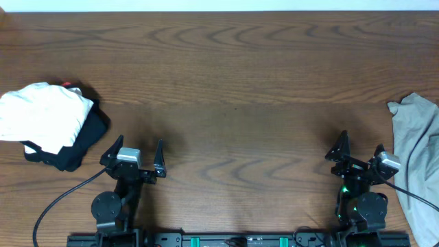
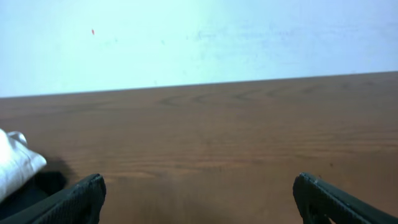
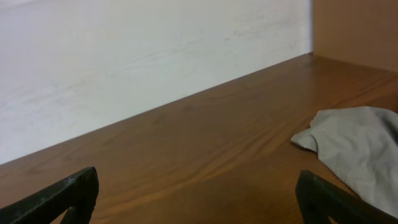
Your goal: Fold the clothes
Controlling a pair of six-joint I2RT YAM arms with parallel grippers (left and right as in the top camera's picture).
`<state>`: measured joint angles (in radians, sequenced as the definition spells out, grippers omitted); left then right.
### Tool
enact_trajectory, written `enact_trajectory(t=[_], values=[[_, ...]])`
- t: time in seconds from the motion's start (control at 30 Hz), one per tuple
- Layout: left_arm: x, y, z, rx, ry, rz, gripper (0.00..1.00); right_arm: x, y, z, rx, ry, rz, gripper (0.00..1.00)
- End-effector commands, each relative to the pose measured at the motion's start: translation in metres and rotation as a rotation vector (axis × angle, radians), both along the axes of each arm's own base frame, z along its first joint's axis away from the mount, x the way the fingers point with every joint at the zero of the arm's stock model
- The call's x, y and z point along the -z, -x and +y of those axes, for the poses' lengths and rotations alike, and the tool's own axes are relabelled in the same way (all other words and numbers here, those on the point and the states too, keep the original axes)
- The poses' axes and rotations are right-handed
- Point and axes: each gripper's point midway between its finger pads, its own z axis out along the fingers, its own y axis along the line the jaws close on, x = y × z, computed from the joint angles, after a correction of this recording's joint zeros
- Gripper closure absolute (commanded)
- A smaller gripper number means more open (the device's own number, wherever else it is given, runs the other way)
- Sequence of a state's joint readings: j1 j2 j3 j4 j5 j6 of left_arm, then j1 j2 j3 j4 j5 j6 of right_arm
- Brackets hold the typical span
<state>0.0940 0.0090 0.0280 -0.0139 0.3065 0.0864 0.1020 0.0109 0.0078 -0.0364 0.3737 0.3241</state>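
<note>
Folded clothes lie in a pile at the table's left edge: a white garment (image 1: pixel 44 115) on top of a black one (image 1: pixel 79 147), with a bit of red at the back. A crumpled grey garment (image 1: pixel 418 154) hangs over the right edge, also seen in the right wrist view as grey cloth (image 3: pixel 357 149). My left gripper (image 1: pixel 134 152) stands open near the front edge, right of the pile, with nothing between its fingers. My right gripper (image 1: pixel 360 149) is open too, just left of the grey cloth. The white garment's corner (image 2: pixel 13 165) shows in the left wrist view.
Brown wooden table (image 1: pixel 233 89) stretches between the two piles. A pale wall (image 2: pixel 199 37) runs behind the far edge. Cables (image 1: pixel 62 199) trail from the grippers, the left one toward the front-left corner and the right one over the grey cloth.
</note>
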Motion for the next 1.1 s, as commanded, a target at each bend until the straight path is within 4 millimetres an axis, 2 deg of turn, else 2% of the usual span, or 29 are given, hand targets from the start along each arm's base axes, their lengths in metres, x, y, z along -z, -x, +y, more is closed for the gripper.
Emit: enact_trajectory(t=[0.0, 0.23, 1.07], values=[[0.0099, -0.0008, 0.0001, -0.002, -0.006, 0.015, 0.02, 0.0013, 0.0003, -0.0011, 0.003, 0.018, 0.007, 0.01], [0.0171, 0.0000, 0.0000, -0.002, -0.003, 0.045, 0.02, 0.0013, 0.0003, -0.0011, 0.003, 0.018, 0.007, 0.01], [0.0175, -0.0001, 0.0000, -0.002, -0.003, 0.047, 0.02, 0.0013, 0.0003, -0.0011, 0.003, 0.018, 0.007, 0.01]])
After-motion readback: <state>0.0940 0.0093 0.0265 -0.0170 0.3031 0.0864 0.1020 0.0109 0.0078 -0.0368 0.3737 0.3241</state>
